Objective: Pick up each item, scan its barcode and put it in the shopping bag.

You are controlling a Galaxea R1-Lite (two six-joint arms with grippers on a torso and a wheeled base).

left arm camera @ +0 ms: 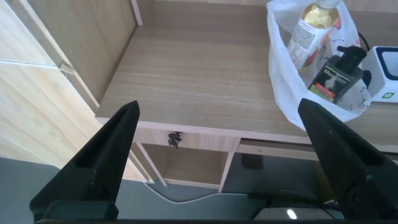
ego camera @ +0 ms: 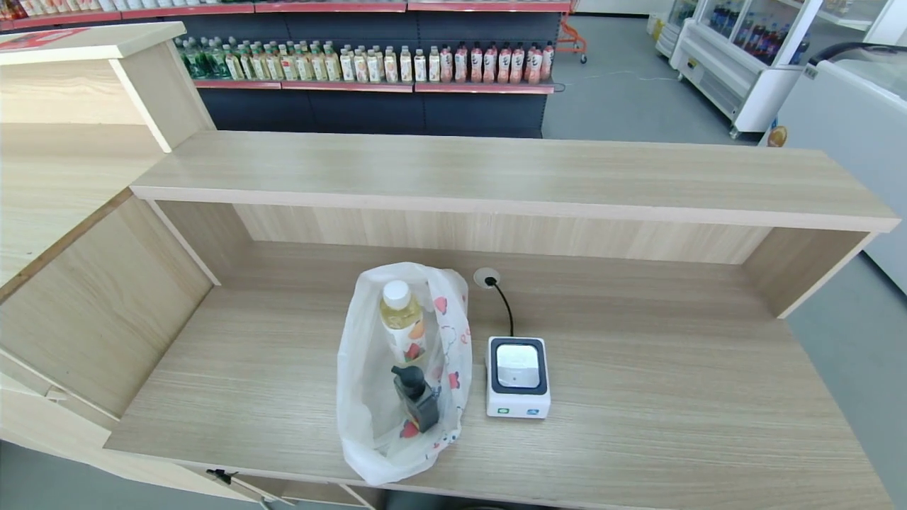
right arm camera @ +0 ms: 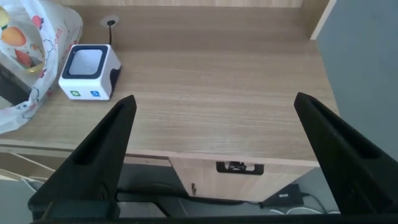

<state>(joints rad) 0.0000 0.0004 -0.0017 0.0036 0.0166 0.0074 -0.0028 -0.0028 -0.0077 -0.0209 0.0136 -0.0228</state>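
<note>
White shopping bag [ego camera: 358, 375] just beside scanner [ego camera: 518, 379]

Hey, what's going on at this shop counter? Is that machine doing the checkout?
It looks like a robot's checkout job, probably close to finished. A drink bottle and a black pump bottle already stand inside the shopping bag on the wooden counter, with the barcode scanner right beside the bag. The left pincer and right pincer are both open and empty, at the counter's near edge.
</note>
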